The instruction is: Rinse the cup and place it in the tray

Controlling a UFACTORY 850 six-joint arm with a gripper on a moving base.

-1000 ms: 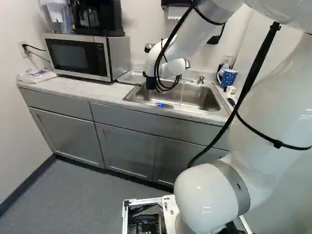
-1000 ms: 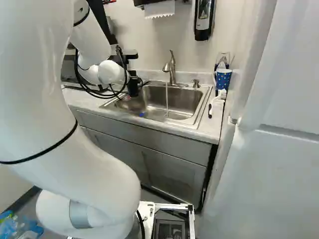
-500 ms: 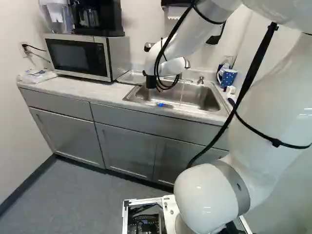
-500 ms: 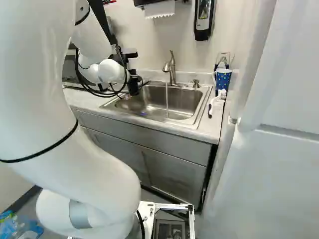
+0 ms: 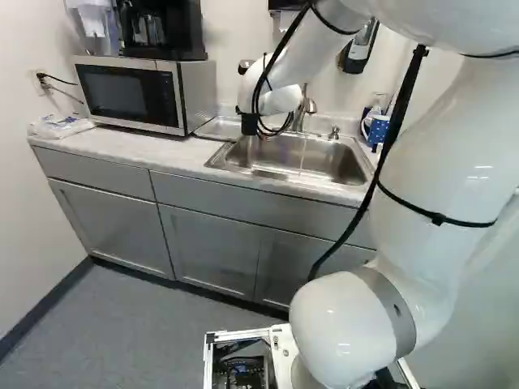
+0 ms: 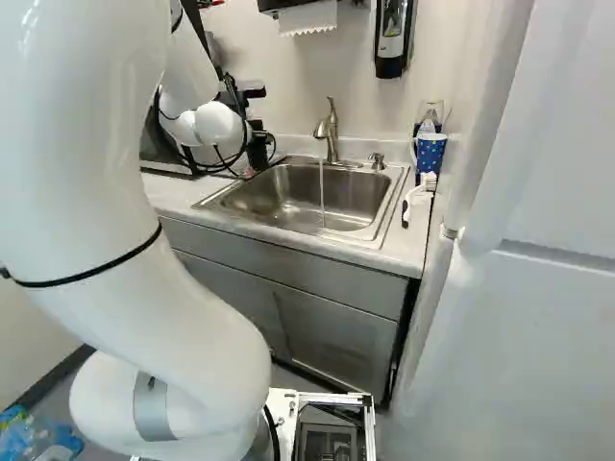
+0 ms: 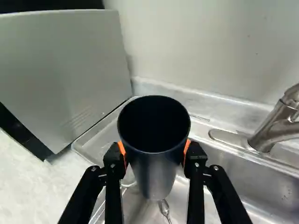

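At the arm's end, the black gripper (image 5: 250, 124) is over the left end of the sink in the left base view. The wrist view shows my gripper (image 7: 155, 156) shut on a dark cup (image 7: 156, 172), with an orange pad at either side. The cup's mouth is turned up toward the wrist camera. Beneath and beyond the cup lies the metal tray (image 7: 96, 140), beside the microwave, partly hidden by the cup. Water runs from the faucet (image 6: 329, 130) into the sink (image 6: 370, 197).
A microwave (image 5: 134, 93) stands left of the tray. A blue dotted cup (image 6: 430, 151) and a white brush (image 6: 420, 192) are on the counter right of the sink. A metal utensil (image 7: 164, 208) lies below the held cup. A soap dispenser (image 6: 391, 38) hangs on the wall.
The arm has risen and drawn a little toward the microwave side, away from the sink basin, with the cup still held. The blue glow at the sink's front is gone. The base has not moved.
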